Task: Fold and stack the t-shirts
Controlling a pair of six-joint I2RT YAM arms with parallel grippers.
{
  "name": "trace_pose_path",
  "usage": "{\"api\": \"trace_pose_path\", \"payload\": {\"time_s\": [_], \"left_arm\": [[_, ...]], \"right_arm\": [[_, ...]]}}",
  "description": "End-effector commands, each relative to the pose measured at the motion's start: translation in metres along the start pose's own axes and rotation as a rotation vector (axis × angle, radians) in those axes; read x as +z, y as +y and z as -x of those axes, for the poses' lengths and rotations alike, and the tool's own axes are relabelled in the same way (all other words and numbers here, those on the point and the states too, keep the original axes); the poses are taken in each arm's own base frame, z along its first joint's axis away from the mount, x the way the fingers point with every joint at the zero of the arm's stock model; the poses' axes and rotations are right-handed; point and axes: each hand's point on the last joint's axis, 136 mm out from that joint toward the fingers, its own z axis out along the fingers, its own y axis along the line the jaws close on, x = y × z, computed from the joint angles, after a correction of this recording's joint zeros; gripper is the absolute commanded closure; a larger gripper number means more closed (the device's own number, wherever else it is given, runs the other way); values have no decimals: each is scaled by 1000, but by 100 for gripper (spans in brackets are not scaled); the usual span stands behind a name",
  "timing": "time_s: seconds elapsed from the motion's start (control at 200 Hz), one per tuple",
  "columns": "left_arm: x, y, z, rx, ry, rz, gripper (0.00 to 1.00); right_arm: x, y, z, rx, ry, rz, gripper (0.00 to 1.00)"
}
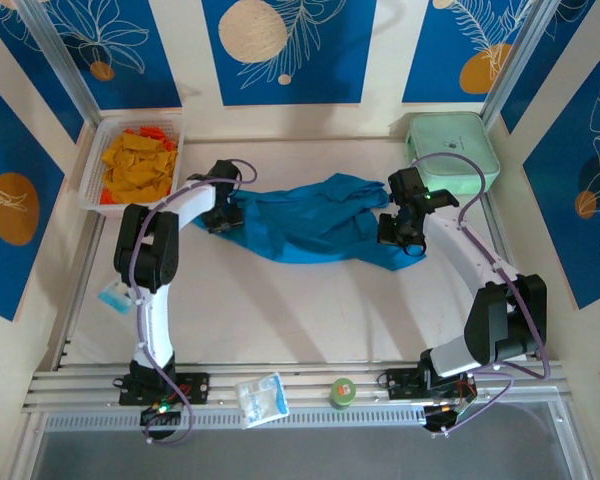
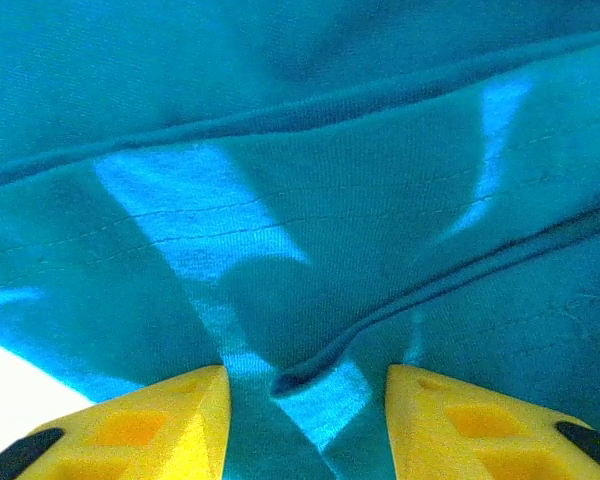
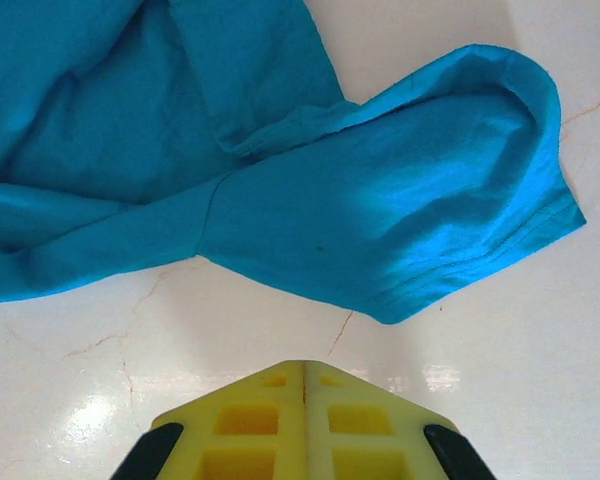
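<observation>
The white table (image 1: 280, 310) has a crumpled blue t-shirt (image 1: 310, 230) in the middle; a white basket (image 1: 92, 165) sits far left; a green case (image 1: 458, 148) sits far right.

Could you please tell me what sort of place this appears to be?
Probably a robot-lab test booth, not a home: a left arm and right arm bolted to a white table, blue printed wall panels enclosing it, and a teal t-shirt lying between them.
</observation>
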Motion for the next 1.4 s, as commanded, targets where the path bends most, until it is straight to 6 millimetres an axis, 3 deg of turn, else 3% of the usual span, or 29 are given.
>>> {"api": "trace_pose_path", "payload": {"time_s": [0.0,0.195,0.58,0.79,1.081,1.151,1.391], "left_arm": [[5,-3,9,-17,-9,-23,59],[-2,-6,14,-27,-32,-41,70],[-12,-7,17,-25,-51,-49,79],[-28,-10,24,-13,-84,-67,81],[-33,-11,27,-3,-90,-69,100],[-35,-12,27,-3,-95,-72,100],[-70,-22,31,32,-140,-94,100]], "right_arm": [[2,5,-5,19,20,30,97],[4,8,-6,23,32,45,98],[6,10,-6,18,40,52,100],[7,12,-4,17,44,58,100],[8,16,-4,6,50,61,100],[8,16,-3,7,49,62,100],[8,17,-4,7,49,68,100]]}}
